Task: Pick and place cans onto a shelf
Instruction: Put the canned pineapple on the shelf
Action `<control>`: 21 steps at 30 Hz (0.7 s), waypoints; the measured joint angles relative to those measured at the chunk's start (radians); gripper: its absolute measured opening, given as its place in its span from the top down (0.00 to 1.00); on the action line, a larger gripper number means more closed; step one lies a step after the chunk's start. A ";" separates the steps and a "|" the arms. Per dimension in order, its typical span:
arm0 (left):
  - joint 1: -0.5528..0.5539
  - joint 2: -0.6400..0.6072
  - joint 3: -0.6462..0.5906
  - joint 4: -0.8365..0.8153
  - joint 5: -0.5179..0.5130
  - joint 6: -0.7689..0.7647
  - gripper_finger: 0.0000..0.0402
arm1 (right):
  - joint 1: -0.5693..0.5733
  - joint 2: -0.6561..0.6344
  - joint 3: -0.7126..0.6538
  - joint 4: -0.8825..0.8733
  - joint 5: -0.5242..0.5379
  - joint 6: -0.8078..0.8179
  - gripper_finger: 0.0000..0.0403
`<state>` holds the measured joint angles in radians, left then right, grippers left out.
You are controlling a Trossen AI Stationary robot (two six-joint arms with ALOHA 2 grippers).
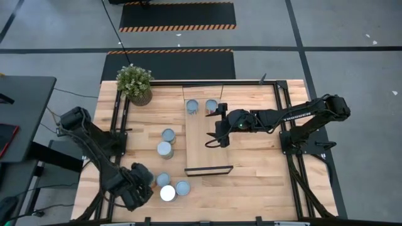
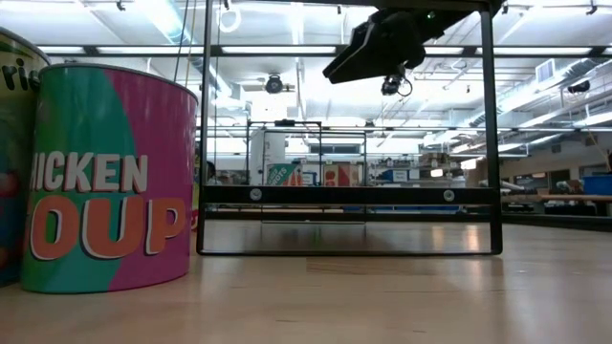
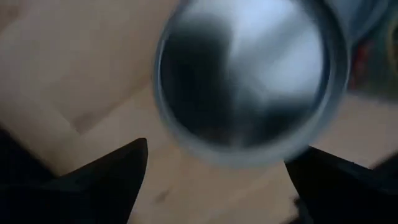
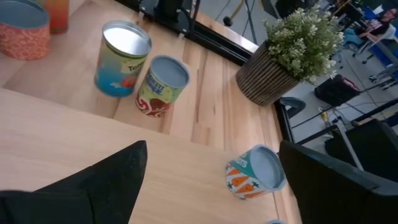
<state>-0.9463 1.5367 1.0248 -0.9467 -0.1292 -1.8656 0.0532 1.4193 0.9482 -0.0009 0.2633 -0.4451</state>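
Wooden table (image 1: 251, 169): shelf (image 1: 204, 135) holds two cans (image 1: 201, 105) (upright); both grippers apart, left gripper (image 1: 146, 186) over can (image 1: 167, 193).

The nearest can (image 2: 105, 177) in the low view wears teal and magenta bands with cream and orange lettering, and the can (image 4: 254, 172) on the pale wood shelf (image 4: 93, 155) is orange and blue with a carrot pattern. On the light-wood bench (image 4: 211, 93) one can (image 4: 121, 59) is blue and yellow, its neighbour (image 4: 163, 85) yellow-green with red, beside a green plant (image 4: 301, 37) in a brown ribbed pot. Both pincers are black, and the can top (image 3: 245, 78) under the left pincer (image 3: 214, 180) is silvery grey.
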 joint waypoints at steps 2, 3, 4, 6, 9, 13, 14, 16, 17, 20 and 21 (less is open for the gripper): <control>-0.001 0.025 0.000 -0.008 -0.017 0.000 0.06 | 0.004 0.000 0.000 -0.004 -0.003 0.006 0.07; -0.001 0.037 0.000 -0.008 -0.029 0.000 0.06 | 0.006 0.000 0.000 -0.009 -0.003 0.006 0.07; -0.002 0.046 0.000 -0.005 -0.041 0.001 0.06 | 0.010 0.000 0.000 -0.013 -0.003 0.007 0.07; -0.001 0.059 0.000 0.002 -0.071 0.002 0.06 | 0.015 0.000 0.000 -0.018 -0.004 0.007 0.07; 0.002 0.067 -0.001 0.003 -0.109 0.003 0.06 | 0.018 0.000 0.000 -0.017 -0.004 0.006 0.07; 0.002 0.067 -0.001 0.005 -0.187 0.000 0.06 | 0.018 0.000 0.000 -0.017 -0.004 0.006 0.07; 0.002 0.067 -0.001 0.007 -0.201 -0.001 0.06 | 0.018 0.000 0.000 -0.017 -0.004 0.006 0.07; 0.002 0.067 -0.001 0.010 -0.214 0.000 0.06 | 0.018 0.000 0.000 -0.017 -0.004 0.006 0.07; 0.005 0.067 -0.001 0.011 -0.215 0.000 0.06 | 0.018 0.000 0.000 -0.017 -0.004 0.006 0.07; 0.019 0.067 -0.001 0.016 -0.209 0.000 0.06 | 0.018 0.000 0.001 -0.017 -0.004 0.007 0.07; 0.022 0.067 -0.001 0.022 -0.209 0.003 0.06 | 0.018 0.000 0.001 -0.017 -0.003 0.007 0.07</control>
<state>-0.9243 1.6039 1.0241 -0.9246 -0.3382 -1.8629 0.0711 1.4197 0.9489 -0.0177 0.2598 -0.4385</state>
